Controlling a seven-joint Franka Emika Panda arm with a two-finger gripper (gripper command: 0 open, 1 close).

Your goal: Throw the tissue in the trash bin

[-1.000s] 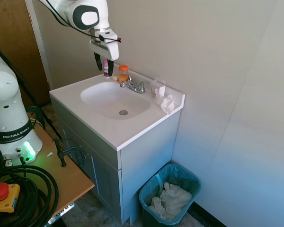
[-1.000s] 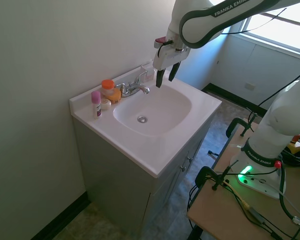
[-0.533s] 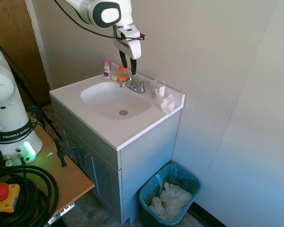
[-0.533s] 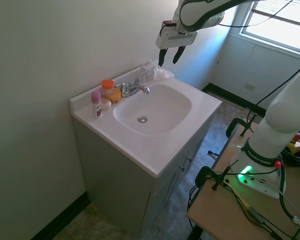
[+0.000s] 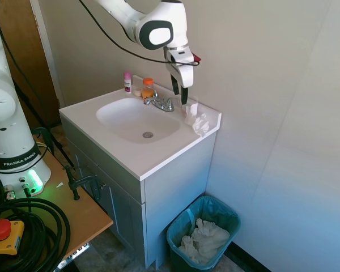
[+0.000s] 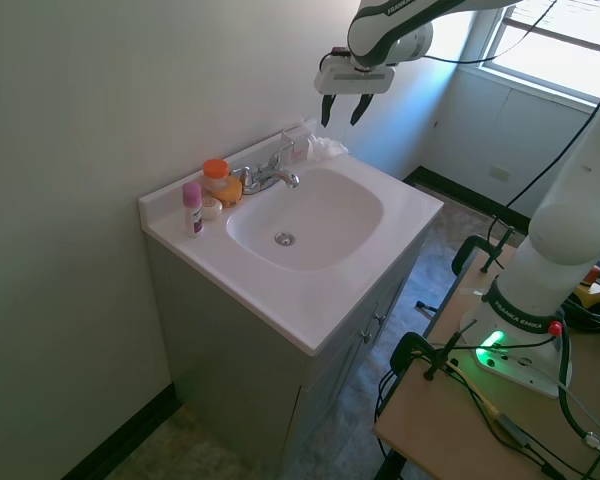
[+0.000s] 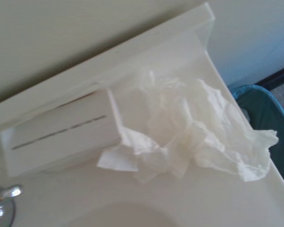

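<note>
Crumpled white tissue (image 7: 189,132): thin wrinkled paper wad, lying on the back corner of the white vanity desk (image 5: 130,161), touching the small white rectangular box (image 7: 61,132) beside it; in the first exterior view it sits at about 3 o'clock from the basin.

Teal-blue plastic trash bin (image 5: 178,235): on the floor against the cabinet's side, at about 5 o'clock from the tissue, well below it; a heap of white paper (image 5: 204,241) fills its bottom (one edge of its rim shows in the wrist view too).

Black two-finger gripper (image 5: 180,95): hanging above the tissue, fingers spread apart and pinching nothing, clear of the paper.

Chrome faucet (image 5: 160,103): at the basin's back edge.

Orange-capped bottle (image 6: 216,175) and small pink-topped bottle (image 6: 192,207): on the desk near the wall, beyond the faucet from the tissue.
</note>
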